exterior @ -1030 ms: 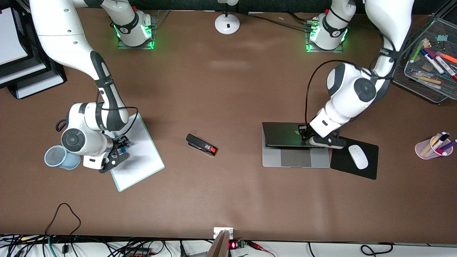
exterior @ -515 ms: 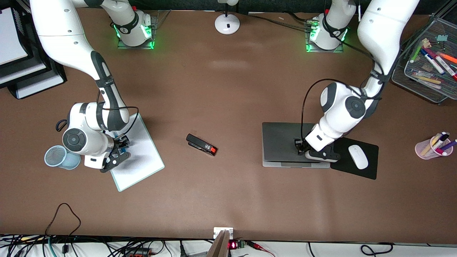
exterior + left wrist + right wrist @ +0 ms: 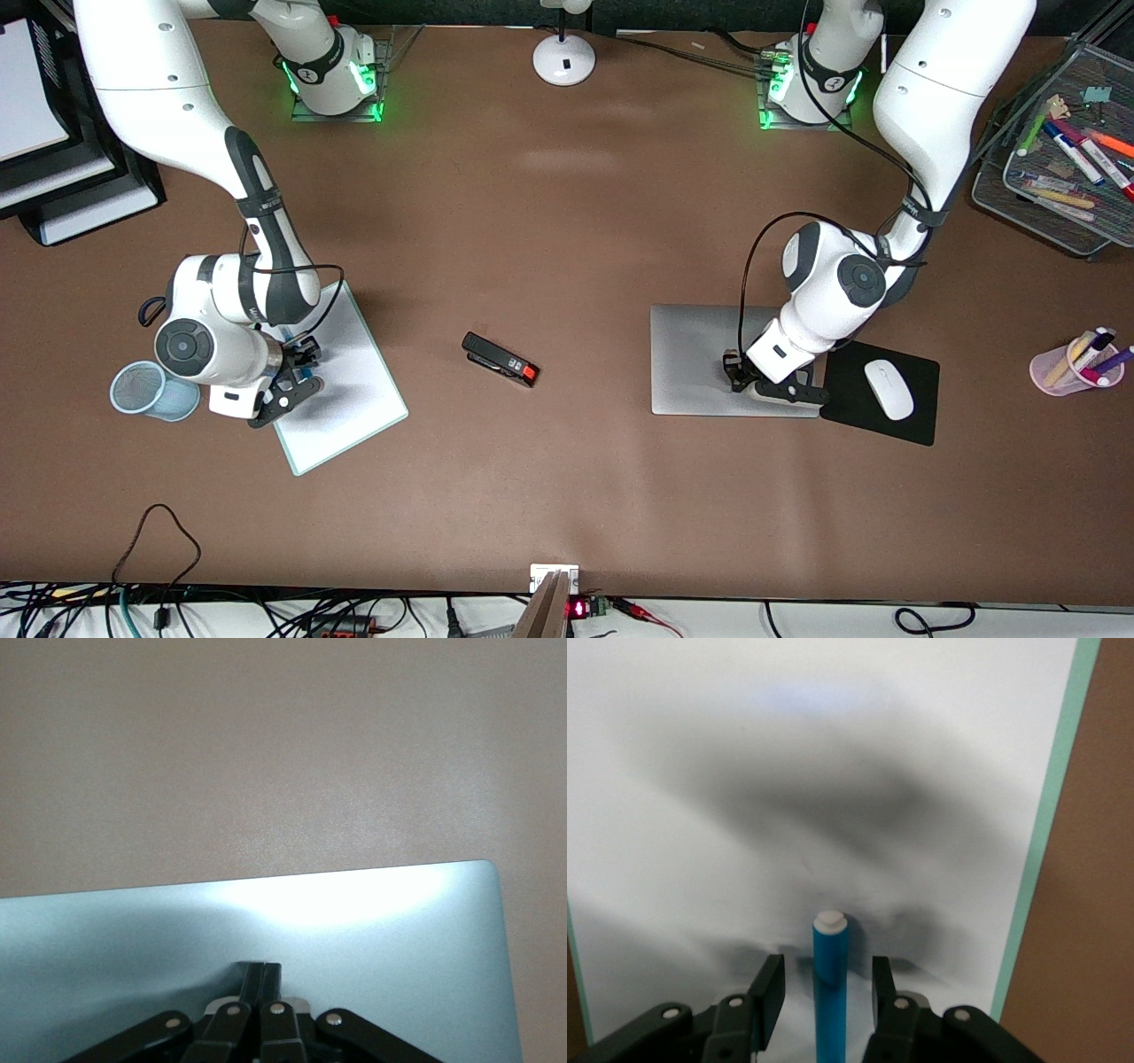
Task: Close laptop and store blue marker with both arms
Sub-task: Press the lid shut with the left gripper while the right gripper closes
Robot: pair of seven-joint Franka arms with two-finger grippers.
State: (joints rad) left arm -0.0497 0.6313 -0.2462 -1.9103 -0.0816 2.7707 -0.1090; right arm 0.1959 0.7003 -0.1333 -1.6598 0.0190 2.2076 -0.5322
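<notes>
The slim silver-grey rectangular laptop [image 3: 709, 359] lies shut flat on the brown table [image 3: 567, 221], right of centre in the front view, its lid a plain pale slab. The left gripper [image 3: 737, 377] presses down on the lid near the laptop's edge nearest the front camera; in the left wrist view its fingers [image 3: 257, 979] are brought together tip to tip, gripping nothing, resting on the lid.

The slim bright-blue marker with a white tip [image 3: 829, 979] lies on a white clipboard with a mint-green rim [image 3: 350, 399] at the left of the front view. The right gripper [image 3: 297, 374] is down over it, the marker in the gap between its fingers [image 3: 769, 988], which stand apart on either side without touching it. In the front view the marker is mostly hidden under that gripper.

Just beside the clipboard, toward the right arm's end of the table, stands a pale blue mesh cup [image 3: 142, 390]. A black stapler with a red end [image 3: 500, 359] lies in the middle of the frame, between clipboard and laptop. Touching the laptop's side is a black mouse pad [image 3: 886, 430] with a white mouse [image 3: 889, 389] on it. At the right edge stands a pink cup of pens [image 3: 1076, 363], and in the upper right corner a wire mesh tray of markers [image 3: 1063, 142].
</notes>
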